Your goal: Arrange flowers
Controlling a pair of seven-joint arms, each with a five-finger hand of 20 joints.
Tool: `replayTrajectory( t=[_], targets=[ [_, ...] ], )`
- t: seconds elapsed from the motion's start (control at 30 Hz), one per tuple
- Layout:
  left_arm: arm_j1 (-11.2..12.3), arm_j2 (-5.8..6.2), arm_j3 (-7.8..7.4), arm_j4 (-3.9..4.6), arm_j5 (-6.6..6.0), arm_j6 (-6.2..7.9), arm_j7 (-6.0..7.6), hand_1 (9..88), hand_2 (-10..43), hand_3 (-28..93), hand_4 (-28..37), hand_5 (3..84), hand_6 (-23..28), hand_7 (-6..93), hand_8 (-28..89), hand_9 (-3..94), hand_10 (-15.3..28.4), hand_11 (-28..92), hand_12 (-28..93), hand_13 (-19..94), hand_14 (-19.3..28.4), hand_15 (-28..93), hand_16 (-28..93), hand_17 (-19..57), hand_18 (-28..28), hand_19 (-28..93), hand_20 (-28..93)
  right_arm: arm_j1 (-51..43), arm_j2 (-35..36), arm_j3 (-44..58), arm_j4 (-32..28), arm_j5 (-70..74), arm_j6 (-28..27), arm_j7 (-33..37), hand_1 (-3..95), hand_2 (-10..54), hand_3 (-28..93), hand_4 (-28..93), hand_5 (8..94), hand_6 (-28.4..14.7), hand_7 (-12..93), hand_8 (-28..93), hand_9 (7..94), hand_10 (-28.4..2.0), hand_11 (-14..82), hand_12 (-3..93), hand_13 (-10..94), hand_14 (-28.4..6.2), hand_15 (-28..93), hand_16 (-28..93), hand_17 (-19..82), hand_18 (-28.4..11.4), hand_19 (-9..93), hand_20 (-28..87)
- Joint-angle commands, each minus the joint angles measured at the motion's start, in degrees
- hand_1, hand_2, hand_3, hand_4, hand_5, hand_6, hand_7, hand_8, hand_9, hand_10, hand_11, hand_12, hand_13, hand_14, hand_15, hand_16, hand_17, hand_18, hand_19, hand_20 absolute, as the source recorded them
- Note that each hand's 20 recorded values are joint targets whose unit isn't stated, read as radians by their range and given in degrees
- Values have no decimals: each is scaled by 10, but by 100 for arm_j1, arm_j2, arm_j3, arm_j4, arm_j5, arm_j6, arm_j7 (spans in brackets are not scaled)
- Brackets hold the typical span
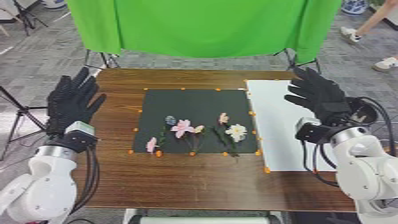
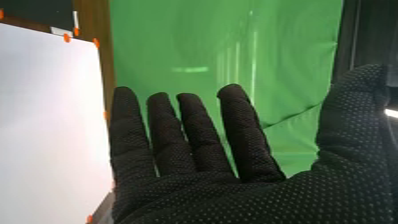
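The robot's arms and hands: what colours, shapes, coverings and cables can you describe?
The left arm and right arm are white, with rounded casings and black cables. The left hand and right hand wear black fabric gloves, the right one patterned with small pale dots.

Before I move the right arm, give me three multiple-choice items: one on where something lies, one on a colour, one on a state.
1. Where are the flower heads?
A) on the white sheet
B) on the black sheet
C) on the floor

2. What colour is the cloth beyond the table?
A) green
B) red
C) yellow

3. How is the right hand?
A) clenched in a fist
B) curled round a stem
C) open and holding nothing

1: B, since dark sheet surrounds every bloom.
2: A, since bright green hangs past the far edge.
3: C, since its fingers extend with nothing in them.
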Motion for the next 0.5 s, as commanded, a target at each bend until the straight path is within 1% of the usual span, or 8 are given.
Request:
replayTrajectory(
  t=[0.03, 0.1, 0.13, 0.2, 0.27, 0.33, 0.37, 0.5],
  targets=[
    [13, 46, -61, -13, -46, -11, 29, 225, 135, 669, -283, 319, 67, 31, -72, 209, 121, 69, 60, 86, 73, 118, -105, -80, 95, 277, 45, 59, -1, -29, -4, -54, -7, -4, 71, 97, 775, -268, 384, -62, 76, -97, 357, -132, 29, 103, 280, -124, 72, 128, 172, -154, 217, 182],
    [32, 64, -82, -14, -50, -7, 39, 224, 134, 670, -283, 319, 67, 31, -71, 210, 122, 70, 60, 87, 73, 117, -105, -80, 96, 278, 45, 77, -1, -36, 0, -53, -18, -12, 71, 98, 775, -268, 384, -61, 76, -97, 357, -132, 29, 103, 280, -124, 72, 127, 172, -155, 218, 182],
    [35, 55, -120, -19, -37, -18, -26, 224, 134, 670, -283, 319, 67, 32, -71, 211, 122, 70, 60, 87, 73, 117, -105, -80, 96, 278, 45, 77, -6, -33, -10, -49, -16, -8, 71, 97, 775, -267, 384, -61, 76, -97, 358, -132, 29, 103, 280, -123, 72, 127, 172, -155, 217, 182],
    [95, 43, -163, -36, -42, -3, -36, 225, 134, 669, -283, 320, 67, 32, -71, 212, 124, 71, 60, 88, 74, 117, -104, -79, 96, 278, 45, 122, -10, -65, 15, -34, -43, -2, 70, 97, 776, -267, 386, -60, 77, -97, 358, -132, 29, 103, 280, -124, 72, 127, 172, -155, 216, 181],
    [100, 25, -168, -31, -43, -9, -62, 225, 134, 670, -283, 321, 67, 32, -71, 212, 124, 71, 60, 90, 75, 118, -103, -79, 96, 278, 45, 141, -21, -88, 19, -37, -24, -4, 71, 97, 776, -267, 386, -60, 77, -97, 359, -132, 29, 103, 281, -123, 73, 127, 172, -155, 216, 181],
    [123, 34, -176, -46, -43, -10, -45, 224, 134, 671, -283, 321, 67, 32, -71, 213, 124, 71, 60, 90, 75, 119, -102, -80, 97, 279, 45, 161, -31, -88, 15, -36, -51, 1, 70, 97, 777, -267, 387, -60, 78, -97, 359, -132, 29, 103, 281, -124, 73, 127, 172, -155, 216, 181],
    [100, 41, -161, -33, -41, -23, -43, 225, 134, 671, -283, 322, 68, 32, -71, 213, 124, 71, 60, 90, 75, 119, -102, -80, 97, 280, 46, 158, -25, -88, 10, -36, -34, -13, 70, 97, 777, -267, 388, -60, 78, -97, 359, -132, 30, 103, 281, -123, 73, 127, 172, -155, 216, 181],
    [83, 50, -145, -29, -59, -9, -3, 225, 134, 671, -283, 323, 68, 33, -70, 215, 124, 71, 61, 92, 76, 118, -101, -81, 98, 283, 46, 184, -42, -99, 13, -35, -63, 5, 71, 97, 776, -267, 392, -59, 80, -97, 361, -131, 30, 104, 282, -124, 74, 127, 172, -156, 217, 182]
  ],
)
